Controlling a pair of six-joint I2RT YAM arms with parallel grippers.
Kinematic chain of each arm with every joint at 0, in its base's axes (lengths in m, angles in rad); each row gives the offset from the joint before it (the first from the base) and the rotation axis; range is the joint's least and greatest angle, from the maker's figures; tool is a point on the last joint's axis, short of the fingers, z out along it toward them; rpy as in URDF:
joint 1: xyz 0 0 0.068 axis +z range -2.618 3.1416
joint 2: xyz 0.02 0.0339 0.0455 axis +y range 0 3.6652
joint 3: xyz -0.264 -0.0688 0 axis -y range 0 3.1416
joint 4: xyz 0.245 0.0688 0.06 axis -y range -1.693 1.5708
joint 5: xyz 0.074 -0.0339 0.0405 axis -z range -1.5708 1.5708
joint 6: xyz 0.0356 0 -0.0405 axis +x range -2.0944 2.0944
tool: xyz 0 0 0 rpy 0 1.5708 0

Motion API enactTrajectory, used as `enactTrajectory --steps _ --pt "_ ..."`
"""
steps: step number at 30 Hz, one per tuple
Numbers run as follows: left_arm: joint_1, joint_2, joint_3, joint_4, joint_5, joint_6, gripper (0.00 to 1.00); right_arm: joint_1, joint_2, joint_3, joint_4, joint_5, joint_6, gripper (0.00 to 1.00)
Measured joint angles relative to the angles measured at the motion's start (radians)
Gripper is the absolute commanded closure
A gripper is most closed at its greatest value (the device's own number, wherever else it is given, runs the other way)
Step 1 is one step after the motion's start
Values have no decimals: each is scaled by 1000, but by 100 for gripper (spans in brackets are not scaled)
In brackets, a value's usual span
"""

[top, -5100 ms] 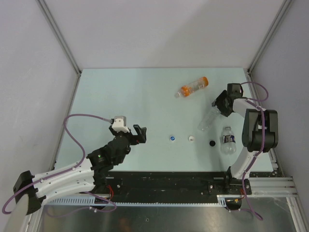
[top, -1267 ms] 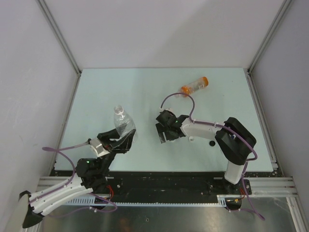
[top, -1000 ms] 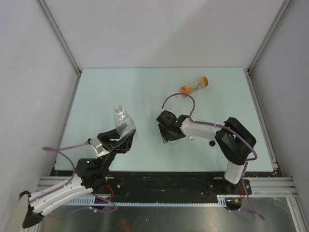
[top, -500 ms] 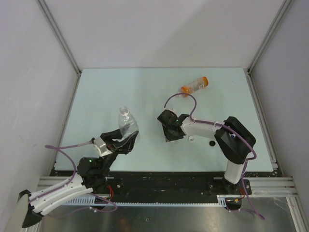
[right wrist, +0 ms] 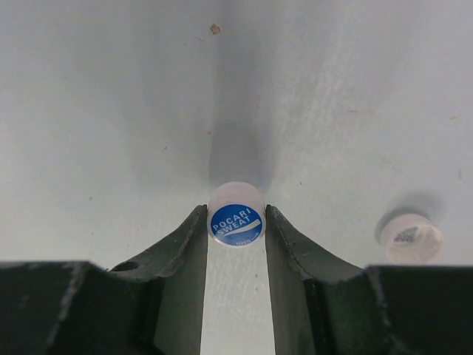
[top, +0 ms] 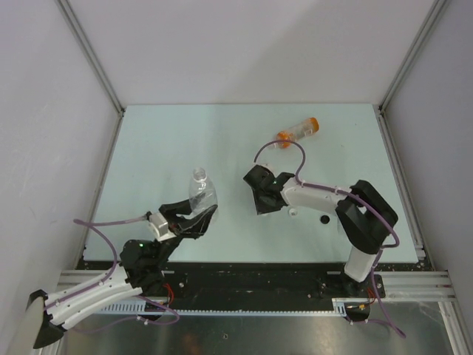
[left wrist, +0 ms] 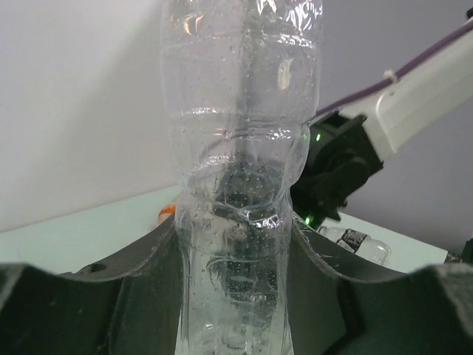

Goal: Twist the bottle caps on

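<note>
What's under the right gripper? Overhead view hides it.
A small round white plastic cap with a blue Pocari Sweat top is held just above the pale table between the fingers of the right gripper, which touch its sides. The overhead view shows none of it: the gripper covers it.

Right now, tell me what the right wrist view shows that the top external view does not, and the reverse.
Only the right wrist view: a blue-topped Pocari Sweat cap just above the table, with the right hand's fingers against both its sides; from above, the hand hides it. Only the top external view: the left hand holding a clear bottle, an orange-tinted bottle lying farther back, and a black cap. Both: the right hand, the pale table and a white cap beside the hand.
</note>
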Motion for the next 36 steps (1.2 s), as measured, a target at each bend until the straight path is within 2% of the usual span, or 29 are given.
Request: enactTrajectory --steps 5,10,15,20,28,36 --pt "0 61 0 -4 25 11 86 -31 -167 -6 -14 -15 -59 75" --pt "0 193 0 -17 50 18 99 -68 -453 -33 17 -83 -159 73" --pt "0 349 0 -59 140 56 100 -114 -719 -84 57 -257 -247 72" --pt "0 439 2 -122 243 138 100 -206 -880 -131 57 -489 -308 72" --pt "0 450 34 -158 281 175 100 -229 -925 -158 54 -776 -365 71" --pt "0 409 39 -182 304 171 99 -229 -877 -161 77 -862 -367 71"
